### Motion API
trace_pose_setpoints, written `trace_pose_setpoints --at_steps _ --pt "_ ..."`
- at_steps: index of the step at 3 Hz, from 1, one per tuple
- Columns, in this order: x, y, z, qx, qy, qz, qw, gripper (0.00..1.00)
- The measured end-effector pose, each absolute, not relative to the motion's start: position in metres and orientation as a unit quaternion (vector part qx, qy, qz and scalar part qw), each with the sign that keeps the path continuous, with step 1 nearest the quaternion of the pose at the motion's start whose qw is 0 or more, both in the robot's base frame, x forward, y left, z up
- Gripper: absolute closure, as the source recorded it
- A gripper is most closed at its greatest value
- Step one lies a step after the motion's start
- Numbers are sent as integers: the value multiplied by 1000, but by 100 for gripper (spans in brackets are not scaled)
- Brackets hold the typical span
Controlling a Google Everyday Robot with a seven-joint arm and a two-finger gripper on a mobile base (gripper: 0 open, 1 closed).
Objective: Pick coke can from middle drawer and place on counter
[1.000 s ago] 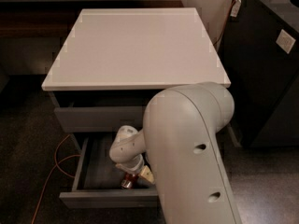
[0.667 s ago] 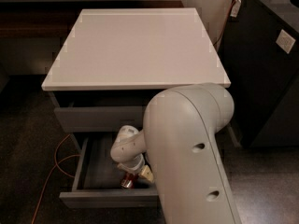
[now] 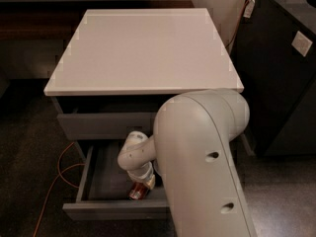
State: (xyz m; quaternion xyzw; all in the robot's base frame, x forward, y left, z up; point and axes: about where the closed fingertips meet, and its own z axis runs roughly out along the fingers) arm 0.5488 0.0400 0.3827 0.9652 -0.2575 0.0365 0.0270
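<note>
The pincer (image 3: 141,184) sits in the open middle drawer (image 3: 104,181), below the table's (image 3: 148,48) front edge, at the coke can (image 3: 138,192); its grip I cannot tell. Confirm hold, then lift straight

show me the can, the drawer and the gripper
can (image 3: 138,192): camera view, its red side
drawer (image 3: 103,179): camera view, bare grey floor
gripper (image 3: 143,182): camera view, its tip, down in the drawer at the can

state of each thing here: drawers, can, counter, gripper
middle drawer: pulled open
top drawer: closed
coke can: inside the middle drawer, near its front
counter: coke can not on it yet
gripper: down inside the middle drawer, right over the coke can
</note>
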Motion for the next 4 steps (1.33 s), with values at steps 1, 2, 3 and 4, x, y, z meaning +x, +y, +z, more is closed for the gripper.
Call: trace_pose_setpoints --at_steps 1,2,3,4 --pt "541 52 399 964 -263 42 10 99" --pt "536 65 424 961 -273 53 -8 100" --pt "529 77 461 952 -297 69 -34 100" --pt "527 78 485 942 -323 74 -50 100"
